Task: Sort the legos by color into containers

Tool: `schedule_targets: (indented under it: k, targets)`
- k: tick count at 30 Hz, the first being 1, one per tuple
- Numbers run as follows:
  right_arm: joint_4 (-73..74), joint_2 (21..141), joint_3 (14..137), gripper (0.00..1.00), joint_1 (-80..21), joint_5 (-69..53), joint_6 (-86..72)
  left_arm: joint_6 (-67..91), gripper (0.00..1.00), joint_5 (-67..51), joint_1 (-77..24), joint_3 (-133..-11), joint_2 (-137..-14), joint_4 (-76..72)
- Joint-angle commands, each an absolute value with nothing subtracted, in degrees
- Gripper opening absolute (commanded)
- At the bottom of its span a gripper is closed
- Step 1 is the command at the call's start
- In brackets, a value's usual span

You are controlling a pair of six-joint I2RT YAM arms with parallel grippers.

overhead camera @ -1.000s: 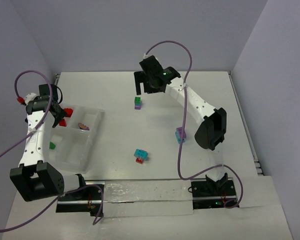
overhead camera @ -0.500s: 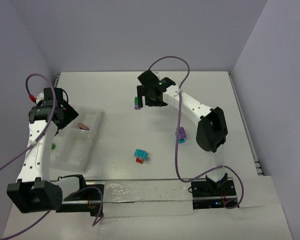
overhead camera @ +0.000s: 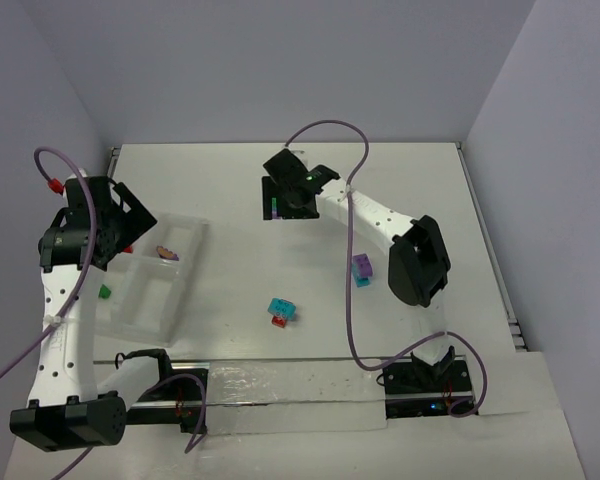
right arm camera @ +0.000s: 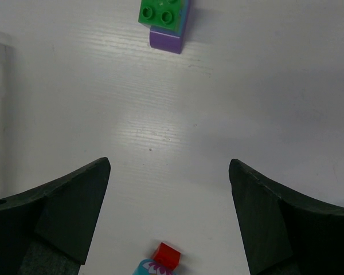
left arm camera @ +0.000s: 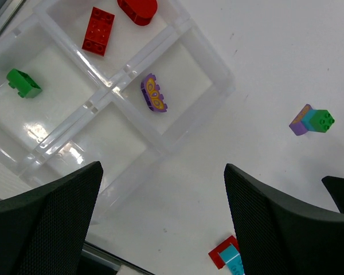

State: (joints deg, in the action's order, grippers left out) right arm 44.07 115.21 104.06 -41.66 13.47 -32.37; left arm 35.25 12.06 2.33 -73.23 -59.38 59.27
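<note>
Currently the left gripper (left arm camera: 162,169) is held with its fingers spread wide and nothing gripped between them, high over the tray (left arm camera: 217,73) at the left side of the table (overhead camera: 430,200). Below it, pieces are seen in the tray's divided compartments. A red brick (left arm camera: 98,30) and a rounded red piece (left arm camera: 137,8) are lodged together in one compartment. A green brick (left arm camera: 23,83) is set alone in a neighbouring one, and a purple piece (left arm camera: 153,93) with a yellow pattern is laid in a third.

The right gripper (right arm camera: 169,163) is likewise spread wide and empty, and is pointed down at the far middle of the table. Just beyond its fingertips a green, cyan and purple stack (right arm camera: 163,20) is found on the bare surface, clear of both fingers and not between them. In the top view this stack is seen right at the gripper's edge.

Nearer the arm bases, a cyan-and-red pair (overhead camera: 280,312) is seen on the table, well apart from the tray. A purple-and-cyan pair (overhead camera: 361,268) is seen just beside the right arm's forearm. All three stacks are found outside the tray, on the open table.
</note>
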Motion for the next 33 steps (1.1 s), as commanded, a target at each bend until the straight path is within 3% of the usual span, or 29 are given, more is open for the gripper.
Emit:
schedule_targets:
  k: [1, 5, 16, 33]
  targets:
    - [42.1, 119.0, 108.84, 0.9, -41.92, 17.22, -33.57, 35.67, 0.94, 9.32, 2.11, -73.84, -58.9, 56.95]
    - [44.05, 124.23, 114.05, 0.85, -41.84, 19.65, -34.38, 36.21, 0.95, 9.62, 2.11, -73.32, -57.9, 57.06]
    - [46.22, 135.95, 128.8, 0.82, -40.61, 20.86, -35.14, 36.47, 0.95, 8.36, 2.11, -71.88, -58.61, 57.13]
    - [45.7, 143.17, 136.14, 0.59, -39.2, 20.53, -32.66, 35.33, 0.95, 6.27, 2.11, -72.28, -63.91, 53.68]
